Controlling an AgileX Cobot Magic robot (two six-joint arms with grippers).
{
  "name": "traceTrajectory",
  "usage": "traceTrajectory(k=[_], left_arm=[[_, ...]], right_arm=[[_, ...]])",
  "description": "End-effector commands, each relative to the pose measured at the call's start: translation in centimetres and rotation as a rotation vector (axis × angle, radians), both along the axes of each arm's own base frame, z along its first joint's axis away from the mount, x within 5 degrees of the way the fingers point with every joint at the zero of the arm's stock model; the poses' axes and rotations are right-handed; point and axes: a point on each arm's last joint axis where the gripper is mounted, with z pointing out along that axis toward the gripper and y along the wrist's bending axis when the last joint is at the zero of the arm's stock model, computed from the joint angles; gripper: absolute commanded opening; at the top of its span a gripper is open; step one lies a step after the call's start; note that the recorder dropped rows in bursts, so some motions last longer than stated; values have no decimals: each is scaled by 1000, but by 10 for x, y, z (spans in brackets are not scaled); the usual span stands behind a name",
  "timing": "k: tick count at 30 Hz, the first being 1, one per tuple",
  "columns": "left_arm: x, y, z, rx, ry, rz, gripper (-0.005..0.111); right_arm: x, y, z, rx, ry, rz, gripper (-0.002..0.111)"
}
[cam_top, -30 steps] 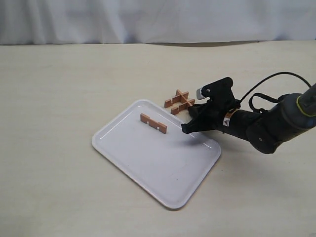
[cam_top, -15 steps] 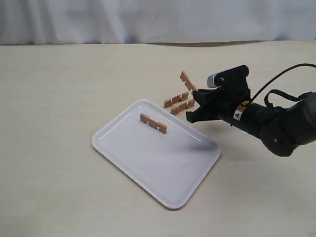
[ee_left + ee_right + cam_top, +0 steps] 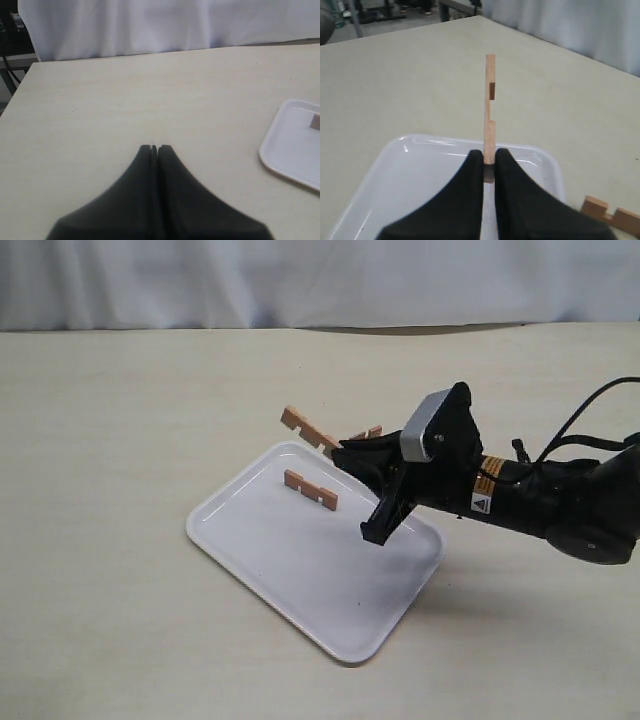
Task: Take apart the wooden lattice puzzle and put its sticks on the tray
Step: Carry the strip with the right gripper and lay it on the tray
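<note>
My right gripper is shut on one notched reddish-brown stick, held in the air over the far rim of the white tray. In the right wrist view the stick stands out from between the fingers, above the tray. Another stick lies on the tray. What is left of the lattice puzzle lies on the table behind the gripper, mostly hidden; its end shows beside the tray. My left gripper is shut and empty over bare table.
The tray's corner shows in the left wrist view, with the end of a stick on it. A white curtain hangs behind the table. The right arm's cable loops above the table.
My right gripper has pulled one stick up out of the puzzle, turned, and carried it left to above the tray's far rim. The stick on the tray has not moved.
</note>
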Motion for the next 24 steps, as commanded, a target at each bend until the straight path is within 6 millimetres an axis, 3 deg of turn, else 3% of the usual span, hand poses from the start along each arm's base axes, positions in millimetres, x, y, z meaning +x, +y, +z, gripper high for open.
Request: traceTrajectory(k=[1,19,24], left_arm=[[0,0,1,-1,-12,-8,0],[0,0,1,-1,-12,-8,0],[0,0,1,-1,-12,-8,0]], right_arm=[[-6,6,-5,-24,9,104,5],[1,11,-40,-126,151,268,6],[2,10,-40,-112,158,247,29]])
